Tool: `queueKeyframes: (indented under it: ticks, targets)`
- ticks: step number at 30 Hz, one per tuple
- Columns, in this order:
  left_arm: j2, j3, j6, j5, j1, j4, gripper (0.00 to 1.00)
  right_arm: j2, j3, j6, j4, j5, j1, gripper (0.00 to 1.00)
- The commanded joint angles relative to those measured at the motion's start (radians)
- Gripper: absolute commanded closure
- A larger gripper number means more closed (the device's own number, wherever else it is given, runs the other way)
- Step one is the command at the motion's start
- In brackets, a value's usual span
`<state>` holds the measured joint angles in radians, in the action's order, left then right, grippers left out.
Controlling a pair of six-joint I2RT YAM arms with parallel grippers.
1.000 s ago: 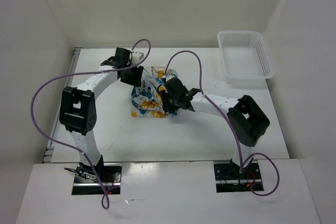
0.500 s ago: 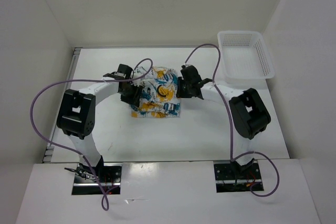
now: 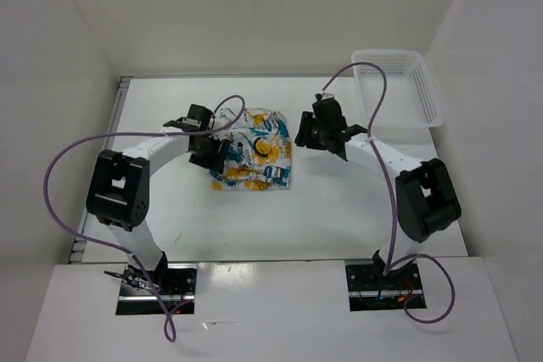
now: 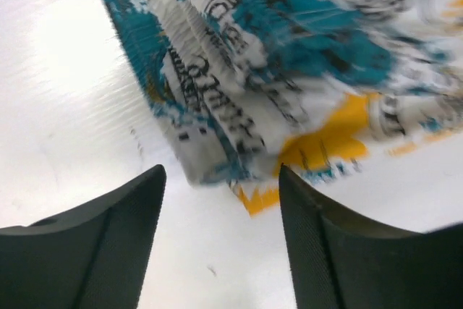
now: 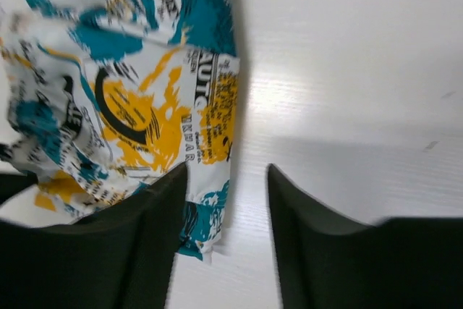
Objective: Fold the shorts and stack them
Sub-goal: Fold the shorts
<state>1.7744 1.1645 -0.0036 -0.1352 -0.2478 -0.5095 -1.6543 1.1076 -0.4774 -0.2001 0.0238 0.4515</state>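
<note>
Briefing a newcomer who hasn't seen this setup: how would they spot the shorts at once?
On the white table, look centre, left of the mesh basket. The shorts lie there in a folded bundle. Only they carry a busy teal, yellow-orange and black print.

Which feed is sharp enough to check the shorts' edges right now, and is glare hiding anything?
Left wrist view: the shorts are smeared by motion blur, with glare on the table at upper left. Right wrist view: print reads fairly crisply, its edge clear against a soft shadow. Top view: sharp and evenly lit, but small.
</note>
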Motion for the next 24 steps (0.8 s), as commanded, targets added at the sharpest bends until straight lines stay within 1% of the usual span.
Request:
queueKeyframes:
  ticks: [1,2,3,4,5,8,9,11,12,14,15,16,18,19,21,22,24]
  targets:
    - [-0.179,0.075,0.004,-0.02,0.007,-0.029,0.27,0.155,-0.009,0.008,0.004,0.057,-0.088,0.42]
    - [-0.234,0.098,0.004,-0.02,0.025,-0.041,0.07,0.181,-0.021,0.008,-0.007,0.057,-0.112,0.38]
    - [-0.243,0.133,0.004,-0.035,0.037,-0.082,0.05,0.206,-0.022,0.019,-0.018,0.067,-0.138,0.36]
    - [-0.244,0.203,0.004,-0.035,0.053,-0.099,0.04,0.249,-0.022,0.031,-0.018,0.067,-0.186,0.34]
    - [-0.244,0.222,0.004,-0.018,0.1,-0.1,0.04,0.266,-0.022,0.031,-0.036,0.077,-0.206,0.34]
    - [-0.256,0.242,0.004,0.026,0.194,-0.074,0.02,0.31,-0.022,0.08,-0.085,0.115,-0.27,0.31]
    - [-0.265,0.242,0.004,0.072,0.247,-0.052,0.01,0.311,-0.022,0.08,-0.099,0.128,-0.283,0.3]
    - [-0.265,0.229,0.004,0.1,0.291,-0.037,0.01,0.336,-0.022,0.108,-0.139,0.165,-0.319,0.25]
    - [-0.276,0.219,0.004,0.111,0.327,-0.037,0.01,0.337,-0.022,0.108,-0.15,0.175,-0.33,0.25]
    - [-0.286,0.196,0.004,0.097,0.364,-0.037,0.01,0.363,-0.012,0.129,-0.17,0.197,-0.361,0.19]
    - [-0.286,0.187,0.004,0.086,0.402,-0.037,0.01,0.363,-0.012,0.129,-0.183,0.208,-0.361,0.19]
    - [-0.299,0.167,0.004,0.059,0.421,-0.028,0.01,0.376,-0.012,0.138,-0.183,0.208,-0.376,0.18]
    - [-0.309,0.146,0.004,0.043,0.449,-0.011,0.01,0.39,-0.012,0.138,-0.183,0.231,-0.376,0.11]
    - [-0.309,0.136,0.004,0.093,0.449,-0.011,0.01,0.404,-0.021,0.138,-0.183,0.231,-0.376,0.11]
    - [-0.309,0.115,0.004,0.173,0.449,0.02,0.01,0.415,-0.031,0.138,-0.183,0.231,-0.376,0.06]
    - [-0.309,0.115,0.004,0.248,0.449,0.035,0.01,0.415,-0.031,0.138,-0.183,0.231,-0.385,0.04]
    - [-0.309,0.115,0.004,0.301,0.449,0.046,0.01,0.424,-0.04,0.148,-0.174,0.231,-0.386,0.03]
